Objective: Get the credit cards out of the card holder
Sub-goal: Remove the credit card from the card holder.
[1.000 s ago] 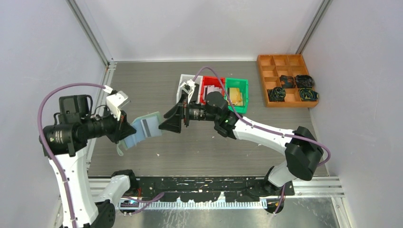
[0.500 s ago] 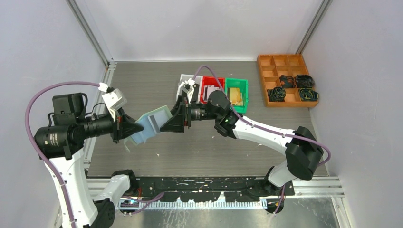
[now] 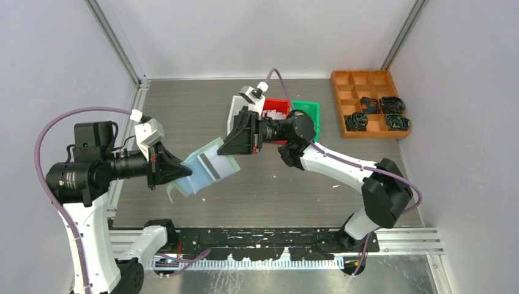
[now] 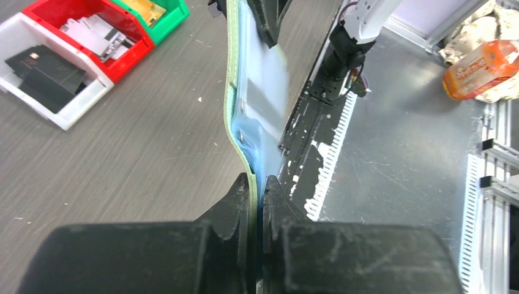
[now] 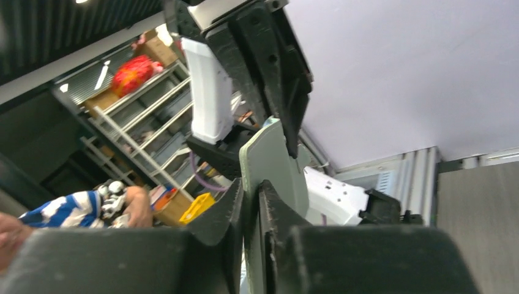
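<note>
The left gripper (image 4: 257, 184) has its two black fingers pressed tight on the near edge of the card holder (image 4: 254, 104), a thin, soft, pale mint-green wallet with rounded corners and a glossy clear inner face. It bends slightly above the pinch. The holder hangs in the air above the table (image 3: 183, 110), spanning the gap between the two arms. Through its clear pocket shows a pale card (image 3: 211, 166) with a dark stripe. The right gripper (image 5: 252, 193) is nearly closed on the holder's far edge, the flat sheet squeezed between its fingers. Beyond stand a white bin (image 4: 67, 113) with black cards, a red bin (image 4: 131, 52) with silver-grey ones and a green bin (image 4: 174, 18). The left arm reaches rightward, forearm level; the right arm stretches left across the grey wood-grain table, wrist angled slightly up toward the holder.
</note>
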Controlling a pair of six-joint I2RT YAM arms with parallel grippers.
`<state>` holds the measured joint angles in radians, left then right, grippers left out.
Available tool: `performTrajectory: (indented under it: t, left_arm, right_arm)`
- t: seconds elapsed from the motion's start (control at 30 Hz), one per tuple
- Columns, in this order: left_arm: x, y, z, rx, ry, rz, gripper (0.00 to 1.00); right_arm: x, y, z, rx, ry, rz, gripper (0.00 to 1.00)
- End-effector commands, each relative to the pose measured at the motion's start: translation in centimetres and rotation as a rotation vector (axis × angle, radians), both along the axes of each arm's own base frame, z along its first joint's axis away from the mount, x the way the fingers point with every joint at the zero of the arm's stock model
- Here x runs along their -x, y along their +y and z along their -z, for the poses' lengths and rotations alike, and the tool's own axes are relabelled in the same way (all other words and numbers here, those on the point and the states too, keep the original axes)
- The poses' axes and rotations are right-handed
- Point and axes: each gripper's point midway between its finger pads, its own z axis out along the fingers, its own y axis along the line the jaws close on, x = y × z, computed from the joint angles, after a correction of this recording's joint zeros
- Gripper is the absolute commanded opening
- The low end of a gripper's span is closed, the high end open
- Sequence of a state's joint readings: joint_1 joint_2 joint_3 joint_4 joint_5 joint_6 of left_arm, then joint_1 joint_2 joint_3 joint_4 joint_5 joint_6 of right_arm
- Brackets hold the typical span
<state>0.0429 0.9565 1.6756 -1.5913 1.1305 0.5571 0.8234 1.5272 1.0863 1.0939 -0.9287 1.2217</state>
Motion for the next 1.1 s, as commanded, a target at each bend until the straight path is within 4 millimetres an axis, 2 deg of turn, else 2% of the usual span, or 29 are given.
performTrajectory:
  t: [0.0, 0.07, 0.13, 0.33, 0.63, 0.8, 1.07]
  left_arm:
    - [2.6, -0.4, 1.2, 0.038, 0.173, -0.005, 0.06]
    - [1.8, -0.4, 1.2, 0.043, 0.147, -0.038, 0.07]
    - [1.7, -0.4, 1.1, 0.052, 0.122, -0.053, 0.04]
    - [1.8, -0.5, 0.7, 0.067, 0.122, -0.049, 0.01]
    - [1.8, -0.6, 0.2, 0.077, 0.114, -0.057, 0.00]
    - [1.6, -0.6, 0.2, 0.083, 0.120, -0.059, 0.00]
    - [1.6, -0.7, -0.2, 0.091, 0.114, -0.063, 0.00]
  right_arm:
    - [3.2, -2.4, -3.8, -0.124, -0.026, -0.163, 0.11]
    - [3.1, -2.4, -3.5, -0.116, -0.019, -0.163, 0.02]
    - [3.2, -2.3, -3.3, -0.105, -0.013, -0.162, 0.01]
    - [3.7, -3.1, -3.2, -0.111, -0.012, -0.153, 0.16]
    - [4.3, -3.7, -2.3, -0.109, -0.021, -0.144, 0.27]
    - [4.6, -3.9, -2.6, -0.109, -0.042, -0.143, 0.28]
    - [3.8, -2.9, -0.8, -0.023, -0.079, -0.069, 0.27]
